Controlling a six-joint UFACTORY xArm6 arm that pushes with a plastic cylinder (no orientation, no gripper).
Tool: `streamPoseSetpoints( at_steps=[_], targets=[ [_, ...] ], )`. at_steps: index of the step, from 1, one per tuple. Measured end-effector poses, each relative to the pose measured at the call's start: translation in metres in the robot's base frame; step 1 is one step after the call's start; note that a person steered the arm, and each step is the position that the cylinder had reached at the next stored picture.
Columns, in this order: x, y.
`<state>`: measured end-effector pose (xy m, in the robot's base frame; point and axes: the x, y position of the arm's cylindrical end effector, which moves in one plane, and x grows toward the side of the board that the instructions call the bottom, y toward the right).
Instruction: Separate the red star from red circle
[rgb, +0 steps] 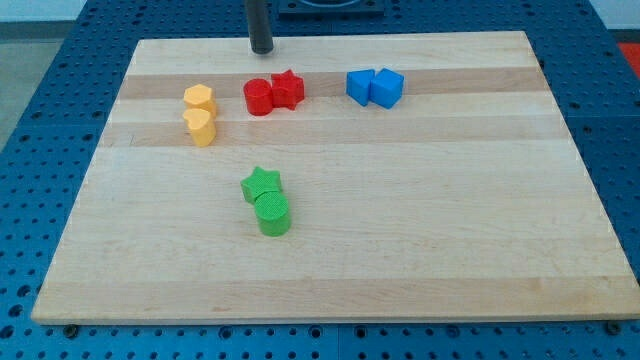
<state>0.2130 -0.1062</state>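
The red star (289, 88) and the red circle (259, 97) sit touching each other near the view's top, star on the right, circle on the left. My tip (261, 48) rests on the board near its top edge, just above the red circle and a short gap away from both red blocks.
Two yellow blocks (200, 113) stand together left of the red pair. Two blue blocks (375, 87) touch to the right of the red star. A green star (262, 184) and green circle (273, 214) touch near the middle. The wooden board (450, 220) lies on a blue perforated table.
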Motion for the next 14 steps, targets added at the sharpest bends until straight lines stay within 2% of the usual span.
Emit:
streamPoseSetpoints(
  at_steps=[3, 4, 5, 6, 7, 8, 9, 10, 11, 12, 13, 14],
  targets=[
    [0.011, 0.000],
    [0.060, 0.010],
    [0.160, 0.037],
    [0.241, 0.059],
    [0.243, 0.059],
    [0.215, 0.056],
    [0.210, 0.055],
    [0.225, 0.061],
    [0.262, 0.107],
    [0.213, 0.124],
    [0.189, 0.118],
    [0.144, 0.097]
  ],
)
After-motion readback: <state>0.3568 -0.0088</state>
